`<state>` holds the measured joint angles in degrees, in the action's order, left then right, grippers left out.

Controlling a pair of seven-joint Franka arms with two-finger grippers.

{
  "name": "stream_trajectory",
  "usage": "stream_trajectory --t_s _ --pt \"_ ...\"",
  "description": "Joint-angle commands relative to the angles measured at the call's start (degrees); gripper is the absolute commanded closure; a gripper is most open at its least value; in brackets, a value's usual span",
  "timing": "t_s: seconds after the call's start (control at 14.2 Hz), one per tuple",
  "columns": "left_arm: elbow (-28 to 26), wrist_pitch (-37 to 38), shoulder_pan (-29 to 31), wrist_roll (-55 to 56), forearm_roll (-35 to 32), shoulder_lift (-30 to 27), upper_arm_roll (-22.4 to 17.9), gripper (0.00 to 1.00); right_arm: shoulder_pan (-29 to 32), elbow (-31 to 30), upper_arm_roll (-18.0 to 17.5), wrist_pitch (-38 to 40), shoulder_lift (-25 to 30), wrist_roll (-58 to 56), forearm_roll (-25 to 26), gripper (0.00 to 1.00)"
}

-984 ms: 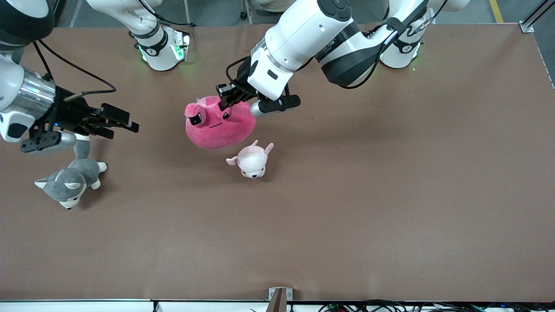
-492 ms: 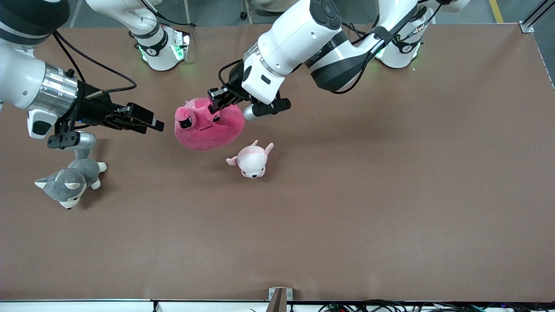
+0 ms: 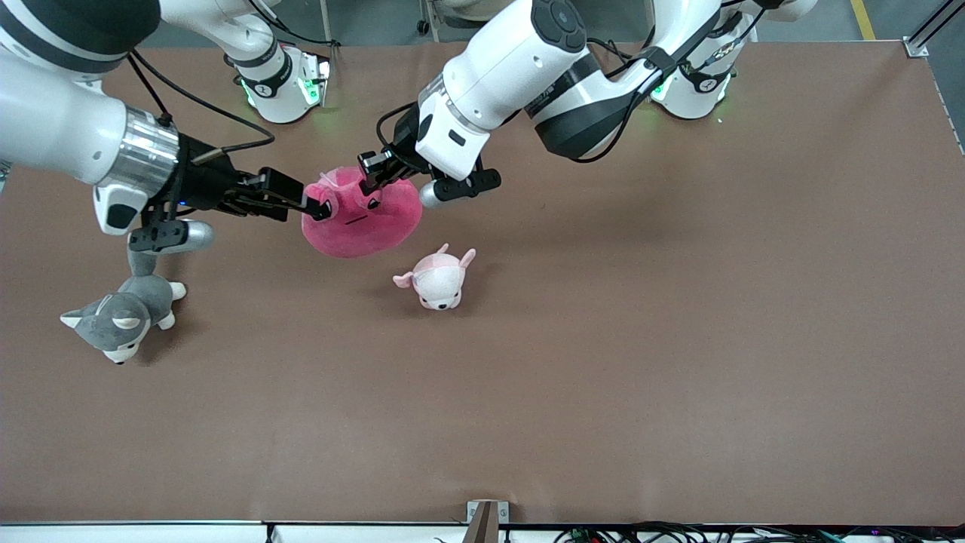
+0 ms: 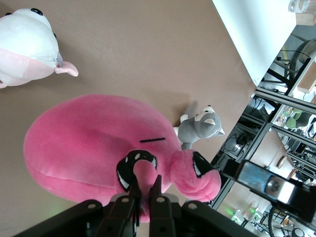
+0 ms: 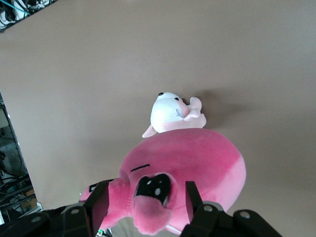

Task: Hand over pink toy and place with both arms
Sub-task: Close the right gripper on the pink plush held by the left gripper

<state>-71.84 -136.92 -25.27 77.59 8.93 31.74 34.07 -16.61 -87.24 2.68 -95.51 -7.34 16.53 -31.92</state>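
The pink toy (image 3: 362, 220) hangs in the air over the table, above the small puppy plush (image 3: 437, 280). My left gripper (image 3: 371, 172) is shut on one of the toy's ears and carries it; in the left wrist view the left gripper (image 4: 144, 190) pinches that ear above the toy's round body (image 4: 94, 143). My right gripper (image 3: 310, 204) is open at the toy's other ear. In the right wrist view the right gripper (image 5: 145, 187) has one finger (image 5: 98, 200) on each side of that ear, not closed on the toy (image 5: 202, 163).
The pale pink-and-white puppy plush lies on the brown table (image 3: 641, 339), nearer the front camera than the toy; it also shows in both wrist views (image 4: 24, 47) (image 5: 170, 113). A grey-and-white husky plush (image 3: 121, 317) lies toward the right arm's end, under the right wrist.
My right gripper has moved in toward the pink toy until its open fingers straddle an ear. My left gripper has carried the toy a little toward the right arm's end.
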Motion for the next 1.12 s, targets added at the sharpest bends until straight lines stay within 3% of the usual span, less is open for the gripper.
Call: stream_trajectory --t_s 0.0,0.14,0.49,0.56,0.77,0.91,1.05 --pt "1.71 -0.11 -0.66 0.72 0.83 0.78 -0.24 0.99 -1.58 0.58 0.49 0.33 -0.75 1.05 2.11 0.29" --pt "1.62 -0.02 -0.75 1.78 0.83 0.78 -0.24 0.99 -2.89 0.40 0.49 0.41 -0.84 1.05 5.27 0.28" --pt "1.53 0.07 -0.66 1.87 0.74 0.69 -0.24 0.99 -4.39 0.05 0.49 0.68 -1.10 1.49 5.90 0.29" --pt "1.53 0.07 -0.66 1.87 0.74 0.69 -0.24 0.99 -4.31 -0.12 0.49 0.76 -1.19 1.49 6.08 0.34" --pt "1.53 0.07 -0.57 1.87 0.74 0.60 -0.32 0.98 -4.22 -0.74 0.49 1.03 -1.28 1.05 7.65 0.59" --pt "1.53 0.07 -0.57 1.95 0.83 0.69 -0.24 0.94 -4.22 -1.18 0.49 1.29 -1.28 1.05 8.27 0.68" --pt "1.53 0.07 -0.49 3.35 0.83 0.69 -0.24 0.89 -4.31 -1.09 0.49 2.52 -1.28 1.40 8.27 0.87"
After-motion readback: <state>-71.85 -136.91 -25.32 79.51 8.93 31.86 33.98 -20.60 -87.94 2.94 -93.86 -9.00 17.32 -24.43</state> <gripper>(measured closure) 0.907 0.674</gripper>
